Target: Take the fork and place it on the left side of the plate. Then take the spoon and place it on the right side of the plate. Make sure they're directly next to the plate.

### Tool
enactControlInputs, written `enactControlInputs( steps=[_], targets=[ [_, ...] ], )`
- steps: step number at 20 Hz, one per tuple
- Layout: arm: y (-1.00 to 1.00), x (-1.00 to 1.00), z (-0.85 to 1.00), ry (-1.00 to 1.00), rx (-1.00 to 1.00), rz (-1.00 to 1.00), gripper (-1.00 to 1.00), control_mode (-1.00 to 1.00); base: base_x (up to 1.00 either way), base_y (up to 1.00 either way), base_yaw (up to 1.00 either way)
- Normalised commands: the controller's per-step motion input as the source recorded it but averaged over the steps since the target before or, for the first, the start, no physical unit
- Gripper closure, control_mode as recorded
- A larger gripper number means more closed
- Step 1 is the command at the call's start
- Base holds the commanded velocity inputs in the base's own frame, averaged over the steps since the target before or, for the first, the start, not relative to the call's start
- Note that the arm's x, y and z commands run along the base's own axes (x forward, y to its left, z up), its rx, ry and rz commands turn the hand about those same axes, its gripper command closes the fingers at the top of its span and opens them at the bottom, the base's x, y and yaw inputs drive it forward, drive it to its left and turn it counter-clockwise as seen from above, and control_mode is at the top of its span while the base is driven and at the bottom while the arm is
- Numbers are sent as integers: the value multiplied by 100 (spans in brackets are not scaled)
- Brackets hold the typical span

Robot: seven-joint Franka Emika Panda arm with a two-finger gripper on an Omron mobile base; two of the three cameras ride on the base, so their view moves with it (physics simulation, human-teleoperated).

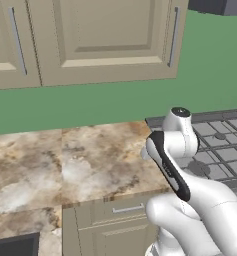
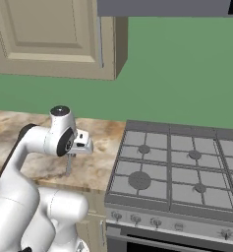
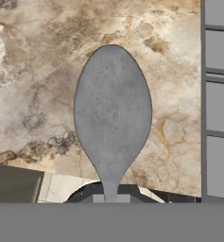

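Note:
The grey metal spoon point(image 3: 112, 111) fills the middle of the hand view, its oval bowl pointing away from the hand over the marbled counter point(image 3: 47, 71). My gripper point(image 3: 111, 197) is shut on the spoon's thin neck. In the right base view the gripper point(image 2: 71, 154) hangs above the counter's front part, just left of the stove, and the spoon point(image 2: 68, 166) dangles straight down from it, clear of the surface. The orange fork and the plate are out of view.
A gas stove point(image 2: 187, 167) with grey grates lies to the right of the counter point(image 1: 65, 160). Beige wall cabinets point(image 1: 105, 35) hang above a green wall. A drawer front point(image 1: 115, 220) sits below the counter edge. A dark corner point(image 1: 12, 246) shows at the lower left.

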Motion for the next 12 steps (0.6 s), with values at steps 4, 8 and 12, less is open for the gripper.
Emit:
enactControlInputs(
  steps=[4, 8, 12],
  targets=[
    [0, 0, 0, 0, 0, 0, 100, 100, 0, 0, 0],
    [0, 0, 0, 0, 0, 0, 100, 100, -17, 0, 0],
    [0, 0, 0, 0, 0, 0, 100, 100, -71, -2, 1]
  ],
)
